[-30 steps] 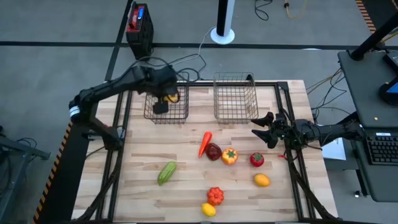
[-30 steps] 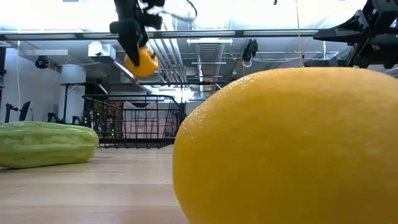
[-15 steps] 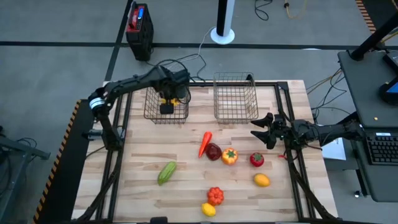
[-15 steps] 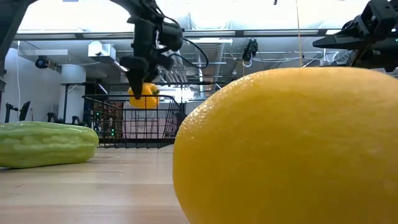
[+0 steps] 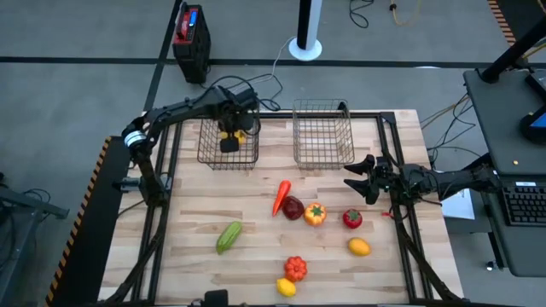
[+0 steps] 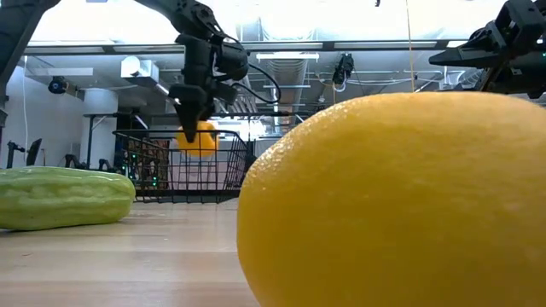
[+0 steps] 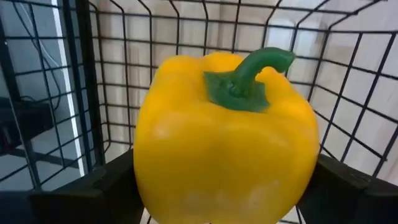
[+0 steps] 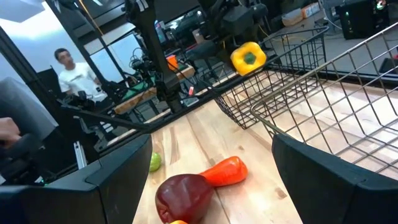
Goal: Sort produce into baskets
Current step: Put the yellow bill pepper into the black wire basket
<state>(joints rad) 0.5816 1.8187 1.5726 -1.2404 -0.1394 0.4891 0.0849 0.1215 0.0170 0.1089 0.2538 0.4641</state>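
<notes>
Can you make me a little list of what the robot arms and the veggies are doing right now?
left pincer: shut on the yellow pepper, over the left basket
right pincer: open, waiting at the table's right edge
right basket: nothing seen inside
table: cucumber, carrot, other pieces

**Even overhead light, one blown-out background**

The overhead view is bright and flat, with faint shadows on the worktop. At table height, ceiling lights glare white, and the lemon looms soft and unfocused. The yellow pepper shows soft highlights, with slightly blurred mesh behind.
</notes>
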